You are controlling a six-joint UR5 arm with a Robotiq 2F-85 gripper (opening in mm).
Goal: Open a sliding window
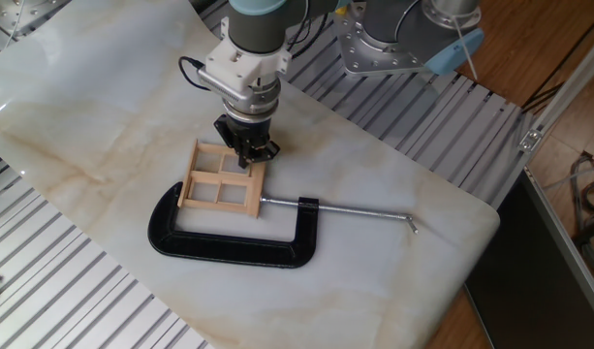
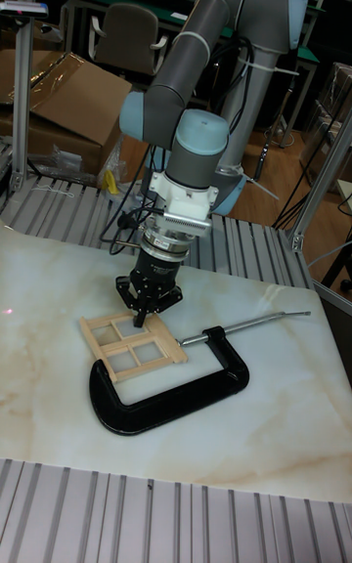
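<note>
Bright, even overhead light; tall view dimmer, slightly soft.

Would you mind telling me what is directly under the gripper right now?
Under the gripper lies the far edge of the sliding window, resting on the marble tabletop inside the black C-clamp. The fingertips cover that part of the frame, so actual contact cannot be seen.

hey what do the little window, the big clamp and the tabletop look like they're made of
The sliding window looks like pale unfinished wood, matte with thin slats. The C-clamp seems to be metal: a glossy black frame and a bare silvery screw rod. The tabletop looks like polished white marble with tan veins, possibly imitation.
</note>
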